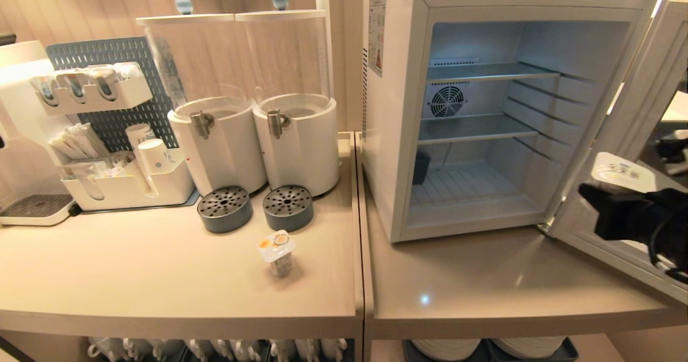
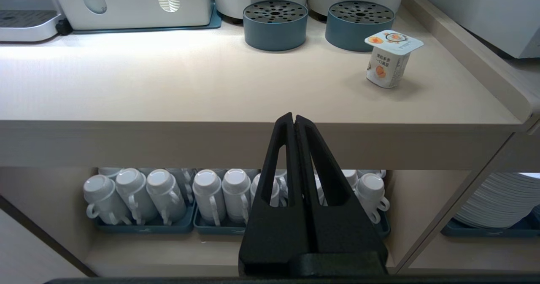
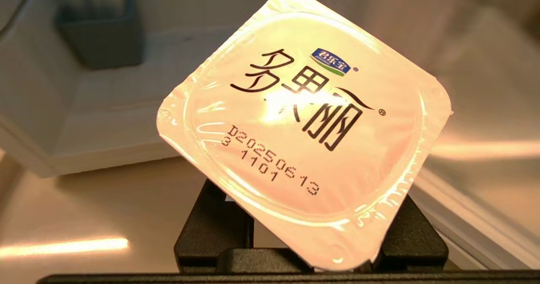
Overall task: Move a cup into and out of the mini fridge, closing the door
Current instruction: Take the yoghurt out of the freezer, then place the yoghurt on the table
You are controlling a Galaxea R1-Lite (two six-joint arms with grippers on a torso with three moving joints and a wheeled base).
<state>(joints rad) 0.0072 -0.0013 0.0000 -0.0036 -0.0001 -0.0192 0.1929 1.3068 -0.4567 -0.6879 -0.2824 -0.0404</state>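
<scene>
Sealed cup (image 3: 303, 123) clamped between the jaws of the right gripper (image 1: 618, 206), foil lid up, held out at the right of the mini fridge (image 1: 398, 109), in front of the swung-open door (image 1: 639, 114). Fridge cavity lies to the gripper's left and farther in, so the right arm is plainly the nearer. Left gripper (image 2: 294, 125) parked below the counter (image 2: 253, 102), jaws pressed together, empty; second cup (image 1: 278, 252) stands on that counter.

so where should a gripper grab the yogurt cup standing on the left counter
Grip the yogurt cup around its body, below the wide square foil lid. It stands upright in the open, in front of the two grey drip trays, so come level from the counter's front edge, with the jaws closing on opposite flat sides. A top-down pinch would probably slip off the overhanging lid.
</scene>
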